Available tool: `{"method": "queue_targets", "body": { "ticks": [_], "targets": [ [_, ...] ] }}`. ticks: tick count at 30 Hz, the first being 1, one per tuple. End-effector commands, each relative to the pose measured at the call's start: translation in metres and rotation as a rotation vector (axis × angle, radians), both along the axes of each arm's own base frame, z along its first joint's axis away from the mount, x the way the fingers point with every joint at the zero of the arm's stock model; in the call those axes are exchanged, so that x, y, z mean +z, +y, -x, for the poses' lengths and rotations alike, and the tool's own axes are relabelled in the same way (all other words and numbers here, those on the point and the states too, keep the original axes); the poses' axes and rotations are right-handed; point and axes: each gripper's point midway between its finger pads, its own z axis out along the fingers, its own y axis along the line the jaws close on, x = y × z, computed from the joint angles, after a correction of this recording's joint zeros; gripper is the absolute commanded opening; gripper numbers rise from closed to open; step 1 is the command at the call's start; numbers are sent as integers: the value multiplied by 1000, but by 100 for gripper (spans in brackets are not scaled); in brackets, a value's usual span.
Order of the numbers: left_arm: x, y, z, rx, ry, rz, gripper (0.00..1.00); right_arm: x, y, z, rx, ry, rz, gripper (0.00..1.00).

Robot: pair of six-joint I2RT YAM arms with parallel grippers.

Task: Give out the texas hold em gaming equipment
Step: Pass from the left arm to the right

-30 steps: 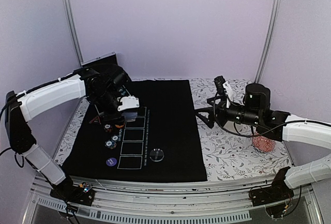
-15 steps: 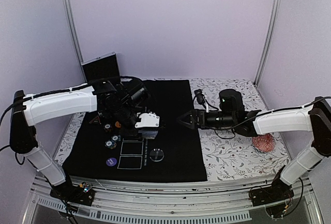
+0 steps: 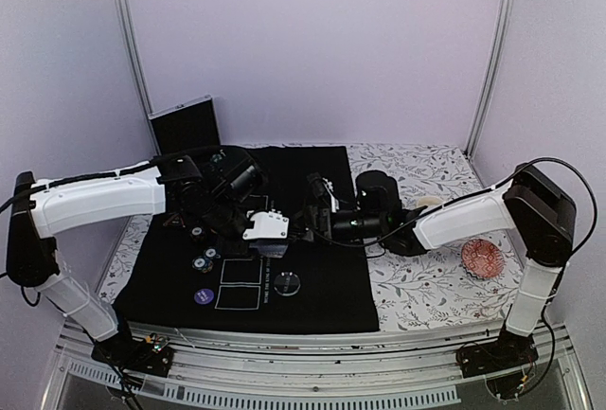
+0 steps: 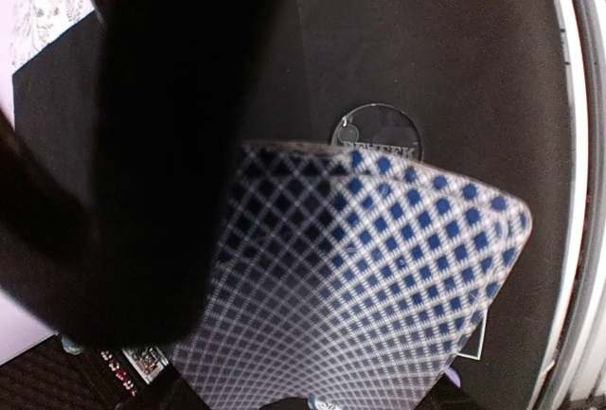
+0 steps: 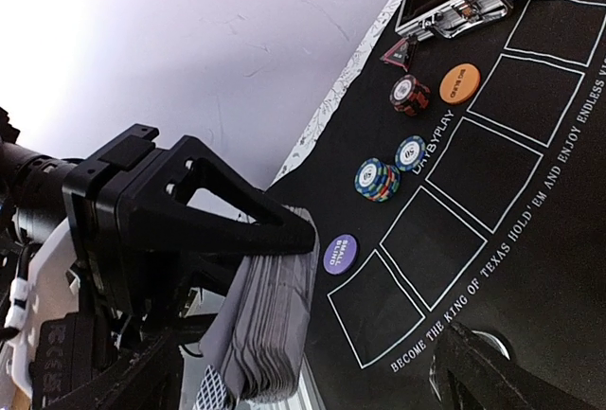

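My left gripper is shut on a deck of playing cards with lattice backs, held above the black mat. The deck fills the left wrist view; a clear disc lies below it. My right gripper is open, its fingers on either side of the deck's end without closing on it. In the right wrist view I see a purple disc, striped chip stacks, an orange disc and a red triangle marker.
An open metal case stands at the mat's back left corner. A reddish patterned dish sits on the floral cloth at the right. The clear disc and purple disc lie near the mat's front.
My left arm carried the deck right, toward the mat's middle. My right arm swung left across the cloth and brought its open fingers up to the deck.
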Motion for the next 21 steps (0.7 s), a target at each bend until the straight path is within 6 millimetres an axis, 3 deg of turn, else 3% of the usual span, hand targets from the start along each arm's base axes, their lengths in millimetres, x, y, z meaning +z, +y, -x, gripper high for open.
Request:
{"method": "queue_targets", "body": {
  "ticks": [1, 8, 19, 21],
  "targets": [
    [8, -7, 2, -32, -39, 35, 55, 13, 24, 3, 53, 1, -63, 91],
    [14, -8, -2, -22, -62, 50, 55, 2, 39, 6, 78, 33, -55, 76],
    [19, -10, -4, -10, -96, 75, 55, -1, 39, 11, 101, 51, -49, 25],
    [23, -11, -6, 7, -113, 97, 61, 2, 38, 14, 114, 48, -53, 8]
  ]
}}
